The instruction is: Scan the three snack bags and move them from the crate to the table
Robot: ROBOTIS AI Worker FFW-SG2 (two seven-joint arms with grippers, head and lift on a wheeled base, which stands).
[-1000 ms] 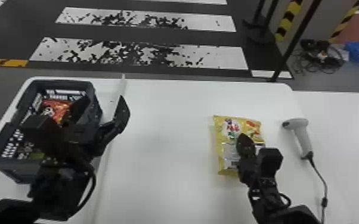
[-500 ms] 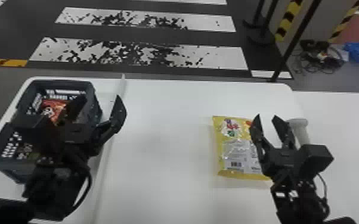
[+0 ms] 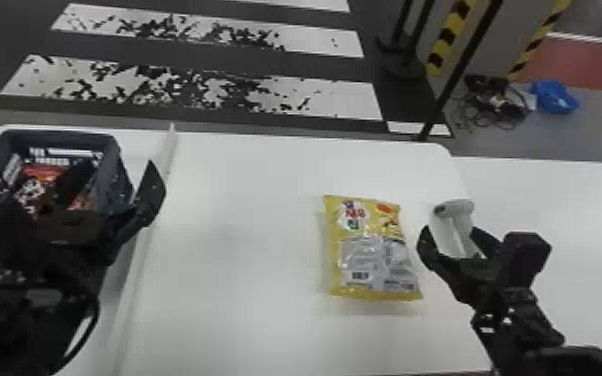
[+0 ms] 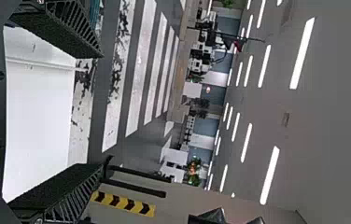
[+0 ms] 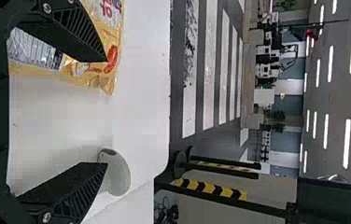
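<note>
Dark-grey crate [image 3: 65, 135] | apparently red snack bag [image 3: 41, 173] inside | left tool [image 3: 116, 166], right tool [image 3: 449, 232]: fingers apart

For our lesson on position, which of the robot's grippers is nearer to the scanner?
Right. The right gripper is right at the scanner; the left gripper is over by the crate.

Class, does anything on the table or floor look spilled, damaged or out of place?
Nothing looks spilled or damaged on the table; the yellow bag lies flat. On the floor, the white stripes are blotched black, as if worn, and cables lie tangled.
</note>
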